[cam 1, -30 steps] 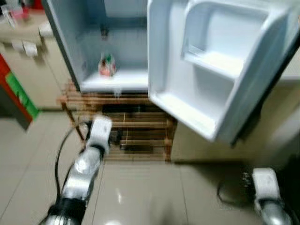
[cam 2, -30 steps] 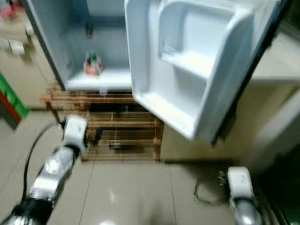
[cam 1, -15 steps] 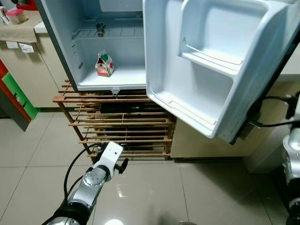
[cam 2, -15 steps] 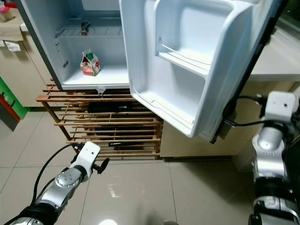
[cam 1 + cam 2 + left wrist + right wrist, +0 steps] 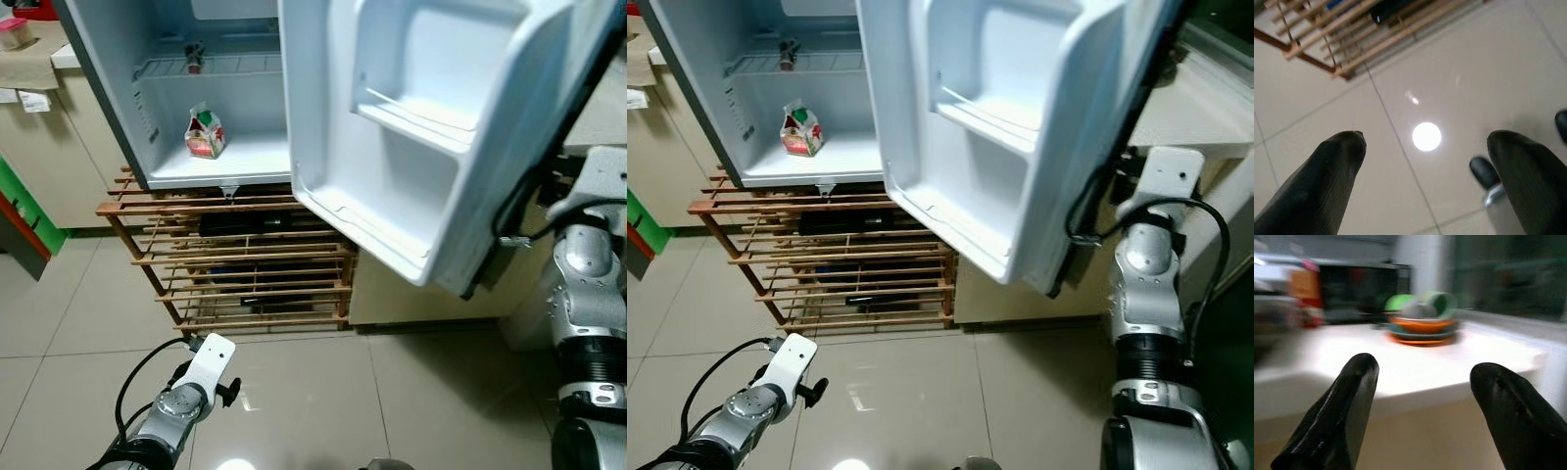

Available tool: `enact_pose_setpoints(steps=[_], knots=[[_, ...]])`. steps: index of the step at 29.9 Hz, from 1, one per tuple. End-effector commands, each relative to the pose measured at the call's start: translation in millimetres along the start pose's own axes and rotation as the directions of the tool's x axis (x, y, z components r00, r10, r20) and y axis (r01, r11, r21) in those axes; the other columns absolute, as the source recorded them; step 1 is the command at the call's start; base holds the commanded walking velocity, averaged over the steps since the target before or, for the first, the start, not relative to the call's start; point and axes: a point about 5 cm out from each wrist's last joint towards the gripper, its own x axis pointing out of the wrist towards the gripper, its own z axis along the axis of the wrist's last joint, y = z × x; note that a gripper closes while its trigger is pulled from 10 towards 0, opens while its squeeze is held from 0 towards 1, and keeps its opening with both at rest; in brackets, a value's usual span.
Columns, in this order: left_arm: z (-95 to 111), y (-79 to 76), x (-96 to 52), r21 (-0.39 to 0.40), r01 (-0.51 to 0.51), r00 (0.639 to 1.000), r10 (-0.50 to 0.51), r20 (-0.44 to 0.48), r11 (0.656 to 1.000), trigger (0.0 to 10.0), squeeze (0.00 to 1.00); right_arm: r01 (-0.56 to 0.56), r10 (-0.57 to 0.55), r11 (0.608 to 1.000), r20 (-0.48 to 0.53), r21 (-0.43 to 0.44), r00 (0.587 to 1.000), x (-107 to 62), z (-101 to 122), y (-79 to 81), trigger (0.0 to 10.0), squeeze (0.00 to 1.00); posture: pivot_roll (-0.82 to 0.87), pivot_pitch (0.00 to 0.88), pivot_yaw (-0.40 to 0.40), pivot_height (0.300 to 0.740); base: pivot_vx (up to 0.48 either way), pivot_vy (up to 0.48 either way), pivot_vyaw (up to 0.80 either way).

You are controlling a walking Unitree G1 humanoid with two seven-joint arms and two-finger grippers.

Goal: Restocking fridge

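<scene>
A small carton (image 5: 204, 134) is kept in the open fridge (image 5: 167, 88), far from both grippers' wide-spread, empty fingers (image 5: 1327, 181).

My left gripper (image 5: 1425, 147) hangs over the glossy tiled floor (image 5: 1449, 73), fingers (image 5: 1322, 181) spread wide, a bright light reflection (image 5: 1426, 136) between them, the wooden slatted rack (image 5: 1352, 29) beyond.

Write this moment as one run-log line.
fridge door open | carton inside | left gripper open, above floor | right gripper open, facing counter
</scene>
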Motion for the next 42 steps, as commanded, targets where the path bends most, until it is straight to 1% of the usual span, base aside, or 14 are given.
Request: enact_pose_setpoints(steps=[1, 5, 11, 14, 20, 22, 23, 24, 25, 28, 32, 34, 37, 42], knots=[[-6.0, 1.9, 0.0, 0.004, -0.016, 0.999, 0.016, -0.050, 1.000, 10.0, 0.00, -0.229, 0.225, 0.968, 0.053, 0.099, 0.973, 0.6, 24.7, 47.2, 10.0, 0.00, -0.10, 0.000, 0.014, 0.740, 0.000, 0.000, 0.00], [-15.9, -1.2, -0.9, 0.006, -0.002, 0.995, 0.003, -0.098, 1.000, 10.0, 0.00, -0.371, 0.367, 0.909, 0.056, 0.191, 0.928, -9.6, 33.3, 73.0, 10.0, 0.00, -0.09, 0.000, 0.005, 0.740, 0.000, 0.000, 0.00], [-28.3, -5.9, -2.4, -0.004, 0.002, 0.990, -0.002, -0.139, 1.000, 10.0, 0.00, -0.797, 0.846, 0.432, 0.117, 0.422, 0.521, -74.8, 59.4, 125.4, 10.0, 0.00, -0.08, 0.000, -0.005, 0.740, 0.000, 0.000, 0.00], [-31.0, -6.9, -2.9, -0.012, 0.016, 0.989, -0.018, -0.147, 1.000, 10.0, 0.00, -0.802, 0.874, 0.368, 0.118, 0.471, 0.471, -80.5, 57.0, 117.3, 10.0, 0.00, -0.08, 0.000, -0.002, 0.740, 0.000, 0.000, 0.00], [-26.1, -9.5, -1.5, -0.008, 0.014, 0.991, -0.014, -0.130, 1.000, 10.0, 0.00, -0.718, 0.804, 0.479, 0.075, 0.505, 0.589, -62.5, 48.1, 97.7, 10.0, 0.00, -0.08, 0.000, 0.007, 0.740, 0.000, 0.000, 0.00], [-11.2, -6.6, 0.9, -0.005, -0.020, 0.998, 0.020, -0.061, 1.000, 10.0, 0.00, -0.596, 0.665, 0.691, -0.038, 0.409, 0.746, -43.6, 33.8, 80.7, 10.0, 0.00, -0.08, 0.000, 0.009, 0.740, 0.000, 0.000, 0.00], [-11.2, -6.6, 0.9, -0.005, -0.020, 0.998, 0.020, -0.061, 1.000, 10.0, 0.00, -0.596, 0.665, 0.691, -0.038, 0.409, 0.746, -43.6, 33.8, 80.7, 10.0, 0.00, -0.08, 0.000, 0.009, 0.740, 0.000, 0.000, 0.00], [14.8, 2.2, 2.7, -0.032, -0.070, 0.995, 0.072, 0.066, 0.997, 10.0, 0.00, -0.432, 0.457, 0.885, -0.145, 0.173, 0.878, -28.1, 15.6, 58.7, 10.0, 0.00, -0.08, 0.000, 0.009, 0.740, 0.000, 0.000, 0.00], [30.2, 8.8, 2.3, -0.067, -0.087, 0.985, 0.096, 0.143, 0.994, 10.0, 0.00, -0.360, 0.380, 0.922, -0.153, 0.142, 0.912, -24.8, 10.0, 50.2, 10.0, 0.00, -0.08, 0.000, 0.009, 0.740, 0.000, 0.000, 0.00], [67.6, 22.7, -1.7, -0.148, -0.111, 0.936, 0.154, 0.318, 0.983, 10.0, 0.00, -0.258, 0.286, 0.951, -0.166, 0.173, 0.944, -24.6, -0.1, 39.3, 10.0, 0.00, -0.07, 0.000, 0.001, 0.740, 0.000, 0.000, 0.00], [168.3, 39.4, -44.9, -0.308, -0.056, 0.645, 0.269, 0.715, 0.950, 10.0, 0.00, -0.207, 0.211, 0.978, -0.210, 0.039, 0.955, -40.4, -30.6, 35.8, 10.0, 0.00, -0.06, 0.000, -0.017, 0.740, 0.000, 0.000, 0.00], [175.4, 39.3, -51.4, -0.318, -0.039, 0.611, 0.275, 0.742, 0.947, 10.0, 0.00, -0.203, 0.204, 0.979, -0.210, 0.027, 0.956, -42.5, -33.6, 36.2, 10.0, 0.00, -0.06, 0.000, -0.017, 0.740, 0.000, 0.000, 0.00], [217.1, 34.7, -104.3, -0.334, 0.049, 0.348, 0.297, 0.889, 0.941, 10.0, 0.00, -0.223, 0.221, 0.975, -0.243, 0.020, 0.944, -59.9, -56.9, 40.4, 10.0, 0.00, -0.05, 0.000, -0.023, 0.740, 0.000, 0.000, 0.00], [220.2, 35.5, -118.0, -0.366, 0.056, 0.328, 0.329, 0.885, 0.929, 10.0, 0.00, -0.202, 0.204, 0.979, -0.221, 0.033, 0.954, -60.7, -56.9, 37.8, 10.0, 0.00, -0.04, 0.000, -0.017, 0.740, 0.088, 0.000, 0.00]])
